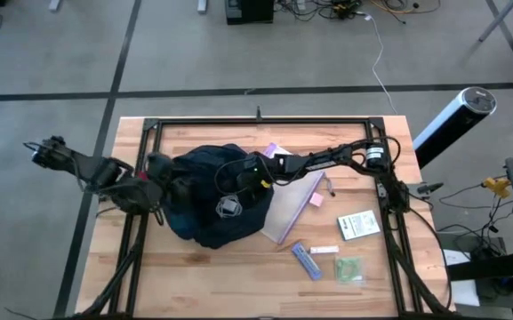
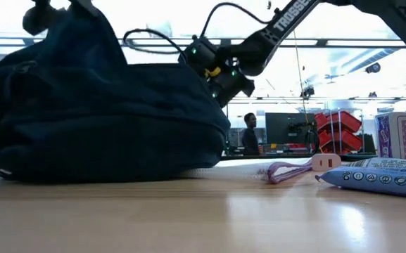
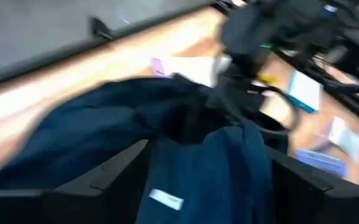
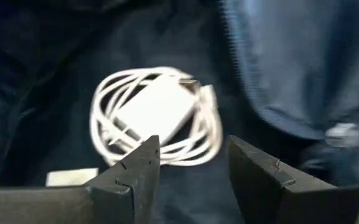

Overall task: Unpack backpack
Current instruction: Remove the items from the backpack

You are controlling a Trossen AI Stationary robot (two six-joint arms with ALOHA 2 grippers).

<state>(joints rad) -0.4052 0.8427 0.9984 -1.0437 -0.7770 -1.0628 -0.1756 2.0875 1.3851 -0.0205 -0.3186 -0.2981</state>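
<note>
The dark navy backpack (image 1: 207, 209) lies on the table's left half, resting on its side (image 2: 104, 119). My right gripper (image 4: 193, 146) reaches from the right into its open top and stands open. A white charger wrapped in its white cable (image 4: 157, 115) lies on the dark lining just beyond the fingertips. My left gripper (image 3: 207, 149) stands open at the backpack's left side (image 1: 163, 182). Navy fabric with a small white tag (image 3: 167, 199) shows between its wide-apart fingers. My left gripper has the backpack's fabric (image 3: 223, 168) between its spread fingers, which come at it slanting down from the table's left. I cannot tell whether the fingers touch it.
To the right of the backpack lie a clear purple-edged pouch (image 1: 293, 209), a card box (image 1: 358, 224), a blue packet (image 1: 308, 260), a small white strip (image 1: 324, 250) and a green item (image 1: 349, 269). Bare wood shows along the near edge.
</note>
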